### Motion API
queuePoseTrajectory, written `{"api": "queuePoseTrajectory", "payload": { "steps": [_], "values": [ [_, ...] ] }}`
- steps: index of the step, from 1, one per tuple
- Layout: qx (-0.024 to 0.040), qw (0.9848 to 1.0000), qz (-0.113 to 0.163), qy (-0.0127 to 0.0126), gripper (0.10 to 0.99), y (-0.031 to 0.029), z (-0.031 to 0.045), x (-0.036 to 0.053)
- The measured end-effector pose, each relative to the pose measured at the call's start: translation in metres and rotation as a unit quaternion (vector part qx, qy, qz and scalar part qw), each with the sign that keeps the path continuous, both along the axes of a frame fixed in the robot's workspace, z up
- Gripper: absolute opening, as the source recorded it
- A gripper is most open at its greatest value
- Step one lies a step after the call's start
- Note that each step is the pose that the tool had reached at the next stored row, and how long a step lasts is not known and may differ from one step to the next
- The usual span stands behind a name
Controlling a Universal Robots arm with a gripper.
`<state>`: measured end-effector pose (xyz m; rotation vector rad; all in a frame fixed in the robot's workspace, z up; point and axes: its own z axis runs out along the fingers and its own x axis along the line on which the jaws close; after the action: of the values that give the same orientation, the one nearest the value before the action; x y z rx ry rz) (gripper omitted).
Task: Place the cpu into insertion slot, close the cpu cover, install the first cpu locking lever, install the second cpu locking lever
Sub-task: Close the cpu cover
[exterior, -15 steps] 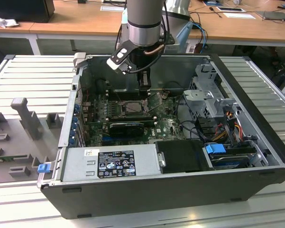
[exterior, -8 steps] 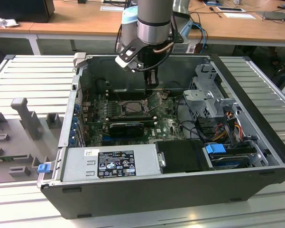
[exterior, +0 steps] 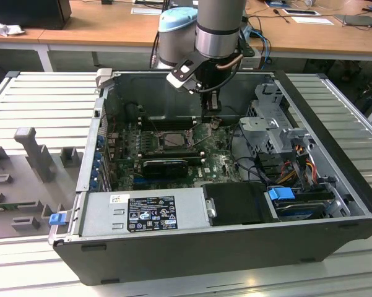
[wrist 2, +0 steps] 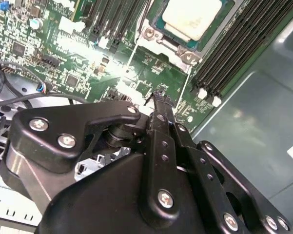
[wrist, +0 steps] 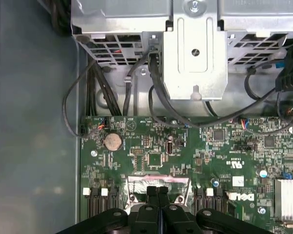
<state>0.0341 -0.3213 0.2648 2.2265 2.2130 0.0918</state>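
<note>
One open computer case (exterior: 173,266) lies on its side on a ribbed metal counter (exterior: 43,99). Along its near wall sits one grey power supply (exterior: 105,216) bearing two labels, a large black one (exterior: 151,213) and a small white one (exterior: 117,198); their print is too small to read. One blue clip (exterior: 59,218) sticks out at the case's near corner on the exterior view's left, and a second blue tab (exterior: 281,193) sits on the drive on the exterior view's right. Farther in, on the green board (exterior: 216,164), is one insertion slot (exterior: 173,140). The one cpu (wrist 2: 192,17) lies flat in it, pale face up, with silver metal edging (wrist 2: 161,44) beside it. Just to the exterior view's right of the slot, one gripper (exterior: 211,120) hangs low over the board from the single arm (exterior: 218,28). In both wrist views its jaws (wrist 2: 161,95) (wrist: 158,192) are pressed together, fingertip against fingertip; whether the tips touch the board cannot be told. One coin battery (wrist: 113,141) lies on the board, and beyond it stands one metal drive cage (wrist: 195,48) with dark cables running under it. Past the case, wooden counters (exterior: 99,28) cross the far side.
</note>
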Motion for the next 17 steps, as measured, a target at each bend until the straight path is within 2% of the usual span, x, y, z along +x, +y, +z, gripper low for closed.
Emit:
{"api": "queuePoseTrajectory", "payload": {
  "steps": [10,14,17],
  "values": [
    [0.0000,1.0000,0.000,0.0001,0.106,0.0000,-0.0019,0.0189],
    [0.0000,1.0000,0.000,0.0014,0.106,0.0000,-0.0106,0.0340],
    [0.0000,1.0000,0.000,0.0023,0.106,0.0000,-0.0180,0.0357]
  ]
}}
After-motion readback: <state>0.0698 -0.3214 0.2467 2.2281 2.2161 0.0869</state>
